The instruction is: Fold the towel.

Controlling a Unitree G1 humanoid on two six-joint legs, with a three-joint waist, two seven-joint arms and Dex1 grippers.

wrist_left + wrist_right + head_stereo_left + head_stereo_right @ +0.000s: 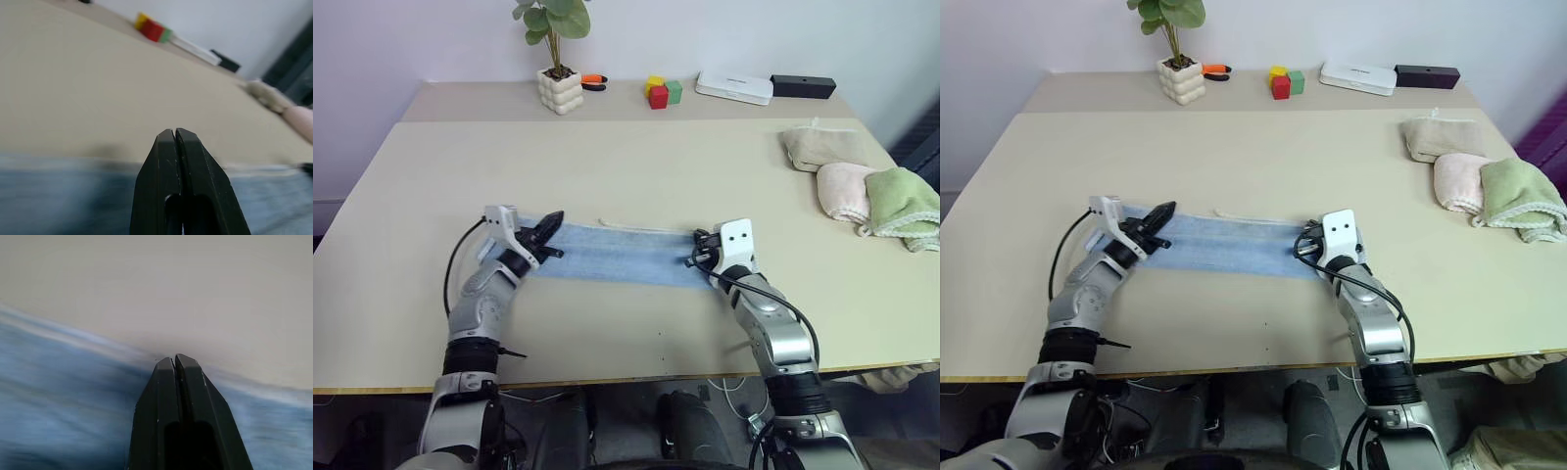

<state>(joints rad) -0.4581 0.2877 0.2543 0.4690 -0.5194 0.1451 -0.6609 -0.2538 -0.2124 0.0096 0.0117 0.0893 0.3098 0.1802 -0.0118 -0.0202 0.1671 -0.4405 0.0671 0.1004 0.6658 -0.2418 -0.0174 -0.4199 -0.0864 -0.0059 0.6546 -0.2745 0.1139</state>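
Towel (pixel 612 255) lying as a long flat strip across the near middle of the table (pixel 636 166). Left gripper (pixel 551 226) sitting over its left end, fingers pressed together, holding nothing visible. Right gripper (pixel 697 251) sitting at the right end, fingers likewise closed; cloth pinch not discernible.

Beige table (pixel 636 166), set against a plain white wall (pixel 724 34); a second tabletop strip (pixel 489 98) is butted along its far edge. Even lighting.
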